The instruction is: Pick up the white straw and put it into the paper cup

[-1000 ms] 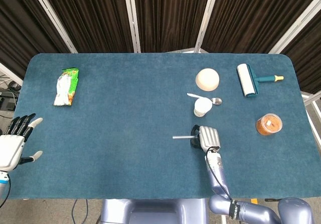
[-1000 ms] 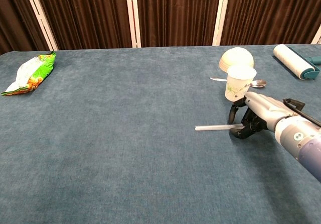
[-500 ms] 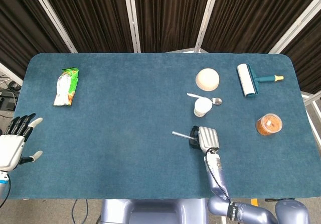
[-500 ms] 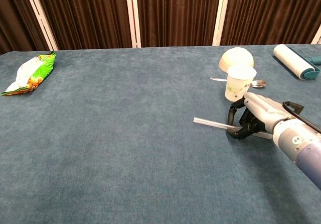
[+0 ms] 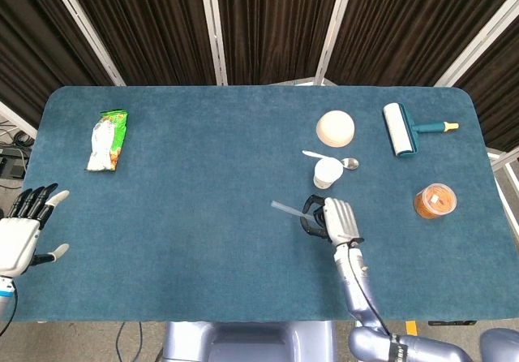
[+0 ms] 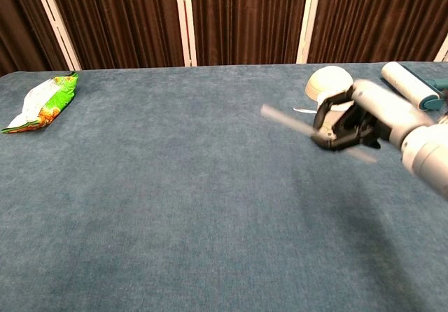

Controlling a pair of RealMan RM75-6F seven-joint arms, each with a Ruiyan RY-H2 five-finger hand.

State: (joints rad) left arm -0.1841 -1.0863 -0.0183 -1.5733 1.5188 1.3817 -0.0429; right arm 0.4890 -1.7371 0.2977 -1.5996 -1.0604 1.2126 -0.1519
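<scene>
My right hand (image 5: 334,218) (image 6: 353,119) holds the white straw (image 5: 287,209) (image 6: 285,121) lifted off the blue table (image 5: 203,183); the straw sticks out to the left of the fingers and tilts. The white paper cup (image 5: 328,173) stands upright just beyond the hand. In the chest view the hand covers most of the cup, and only its rim (image 6: 337,105) shows. My left hand (image 5: 23,232) hovers open at the table's near left edge, far from both, with nothing in it.
An upturned beige bowl (image 5: 336,127) and a metal spoon (image 5: 347,163) lie behind the cup. A lint roller (image 5: 401,129) and a lidded tub of orange stuff (image 5: 435,201) are at the right. A green snack bag (image 5: 108,140) lies at the far left.
My right hand has lifted the straw off the table and carried it up and toward the cup. The straw has tilted. The left hand has not moved.
</scene>
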